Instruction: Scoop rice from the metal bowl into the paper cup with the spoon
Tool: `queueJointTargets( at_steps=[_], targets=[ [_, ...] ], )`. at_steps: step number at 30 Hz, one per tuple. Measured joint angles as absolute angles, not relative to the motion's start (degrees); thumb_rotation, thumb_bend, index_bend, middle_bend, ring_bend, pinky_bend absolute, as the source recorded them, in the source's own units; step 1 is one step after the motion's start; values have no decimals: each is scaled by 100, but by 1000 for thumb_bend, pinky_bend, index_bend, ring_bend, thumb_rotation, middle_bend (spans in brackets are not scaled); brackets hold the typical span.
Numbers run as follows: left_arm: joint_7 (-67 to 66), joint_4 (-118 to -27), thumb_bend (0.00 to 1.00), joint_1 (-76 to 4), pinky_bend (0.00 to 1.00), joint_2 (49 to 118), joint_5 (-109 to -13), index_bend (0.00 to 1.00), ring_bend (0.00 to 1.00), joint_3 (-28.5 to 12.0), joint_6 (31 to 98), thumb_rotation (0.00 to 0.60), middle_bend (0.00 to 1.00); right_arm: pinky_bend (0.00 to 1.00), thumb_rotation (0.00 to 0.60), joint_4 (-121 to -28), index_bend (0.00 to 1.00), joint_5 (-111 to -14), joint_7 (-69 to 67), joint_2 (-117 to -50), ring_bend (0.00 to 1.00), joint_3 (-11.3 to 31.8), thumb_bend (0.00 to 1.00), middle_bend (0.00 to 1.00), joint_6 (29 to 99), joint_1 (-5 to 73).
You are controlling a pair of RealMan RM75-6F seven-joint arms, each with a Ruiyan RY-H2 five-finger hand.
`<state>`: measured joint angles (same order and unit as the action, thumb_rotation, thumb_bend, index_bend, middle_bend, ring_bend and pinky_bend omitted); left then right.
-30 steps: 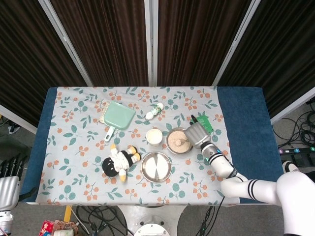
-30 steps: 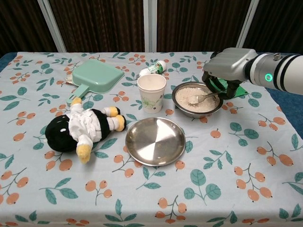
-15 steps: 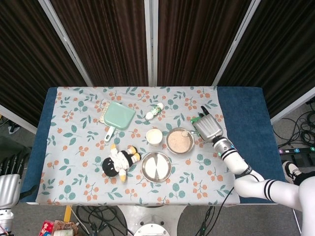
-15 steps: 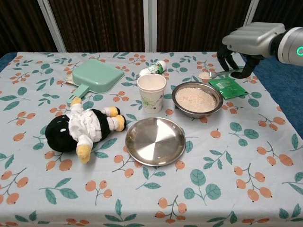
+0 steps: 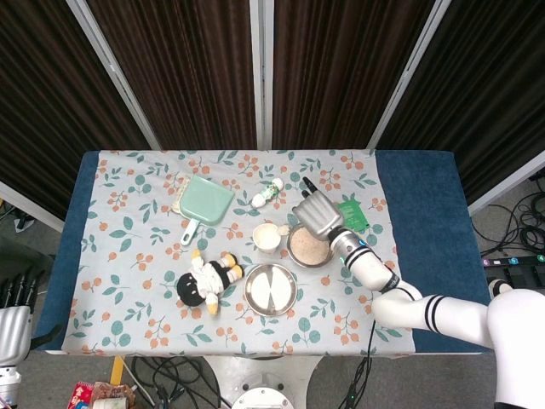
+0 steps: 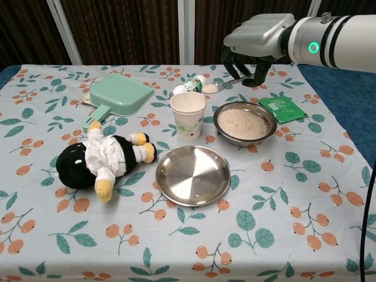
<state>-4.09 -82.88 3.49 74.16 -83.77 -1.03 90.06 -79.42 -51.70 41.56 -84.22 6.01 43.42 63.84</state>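
My right hand (image 6: 257,39) holds the metal spoon (image 6: 211,88) by its handle, raised above the table. The spoon's bowl carries a heap of white rice and hangs just behind and to the right of the paper cup (image 6: 188,114). The cup stands upright with its mouth open. Right of it sits the metal bowl (image 6: 244,124), filled with rice. In the head view the right hand (image 5: 317,215) hovers over the bowl's (image 5: 308,249) far edge, beside the cup (image 5: 266,237). My left hand (image 5: 8,329) hangs off the table's left side, holding nothing.
An empty steel plate (image 6: 192,175) lies in front of the cup. A black-and-white plush toy (image 6: 103,159) lies at the left, a green dustpan (image 6: 120,94) behind it. A small bottle (image 6: 191,85) lies behind the cup and a green packet (image 6: 283,108) right of the bowl.
The right hand lifted the spoon out of the bowl with rice, swung it back and right, then carried it left to the cup. The left hand stayed put.
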Motion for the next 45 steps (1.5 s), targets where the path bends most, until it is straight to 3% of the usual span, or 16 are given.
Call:
queueJointTargets(
  at_steps=[12,20,29,45],
  targets=[
    [-291,-8149,108,400,68,7510,-8363,146,60,-90,9022,600,126,0,600,-7884,670,-4756,6024,-8696,252,325,408,623,4400,7207],
    [-221,-8096,108,462,68,7548,-8361,146,60,-68,9062,600,126,0,600,-7784,677,-5209,7206,-8827,252,-82,408,623,4542,7787],
    [-123,-8017,109,532,68,7623,-8387,146,60,-45,9134,600,126,0,600,-7580,684,-5840,7854,-9061,252,-444,408,624,4777,7861],
    [-51,-7970,108,578,68,7642,-8415,146,60,-59,9175,600,126,0,600,-7771,687,-5632,8567,-9119,252,-455,407,627,5081,7760]
  ],
)
